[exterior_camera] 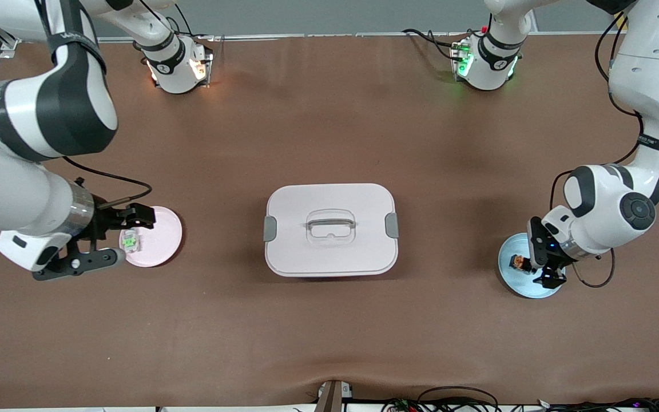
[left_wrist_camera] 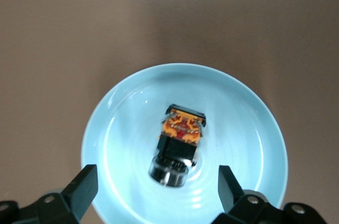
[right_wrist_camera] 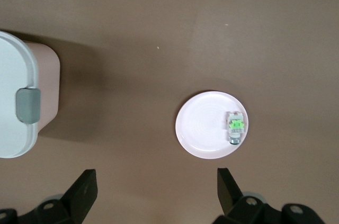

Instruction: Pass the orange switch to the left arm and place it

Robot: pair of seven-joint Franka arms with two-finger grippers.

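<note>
The orange switch (exterior_camera: 518,262) (left_wrist_camera: 179,142), a small black block with an orange mark and a clear round cap, lies on the blue plate (exterior_camera: 513,281) (left_wrist_camera: 122,139) at the left arm's end of the table. My left gripper (exterior_camera: 544,270) (left_wrist_camera: 157,184) hangs open just over that plate, its fingers wide on either side of the switch and touching nothing. The white box (exterior_camera: 306,252) (right_wrist_camera: 16,75) with grey side clips stands in the middle of the table. My right gripper (exterior_camera: 126,237) (right_wrist_camera: 157,184) is open and holds nothing, up in the air over the pink plate's edge.
The pink plate (exterior_camera: 161,229) (right_wrist_camera: 204,123) sits at the right arm's end of the table with a small clear component with a green mark (exterior_camera: 130,242) (right_wrist_camera: 236,125) on it. Brown table cloth stretches between the plates and the box. Cables lie along the table's front edge.
</note>
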